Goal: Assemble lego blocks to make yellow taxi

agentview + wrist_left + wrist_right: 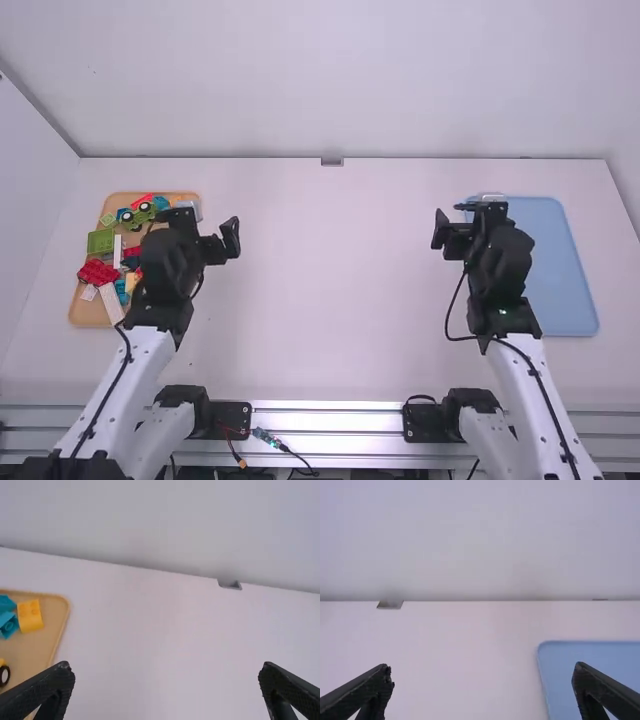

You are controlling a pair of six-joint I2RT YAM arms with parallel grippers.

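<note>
White wall [330, 80] at back, white tbl [340, 290] in front, metal rail [325, 415] along the near edge w/ thin wires [268, 438] by it. Small dark notch [332, 162] where tbl meets wall, approx. mid.

Tan tray [90, 316] on L side of tbl, partly behind L arm [166, 270]. Lego pcs heaped in it: green block [100, 241], red pc [97, 272], white strip [117, 251], green pc w/ dark wheels [143, 213], plus teal pcs [7, 616]. Yellow block [30, 615] for the taxi also in tray, near its far R corner, right beside the teal; a wheel [4, 675] w/ a bit of yellow lies nearer the arm.

Blue tray [566, 280] on R side, partly behind R arm [500, 265].

L gripper [207, 228] up by the tan tray's R edge, fingers wide apart. R gripper [463, 222] up near the blue tray's L edge, fingers also wide, approx. same spread.
</note>
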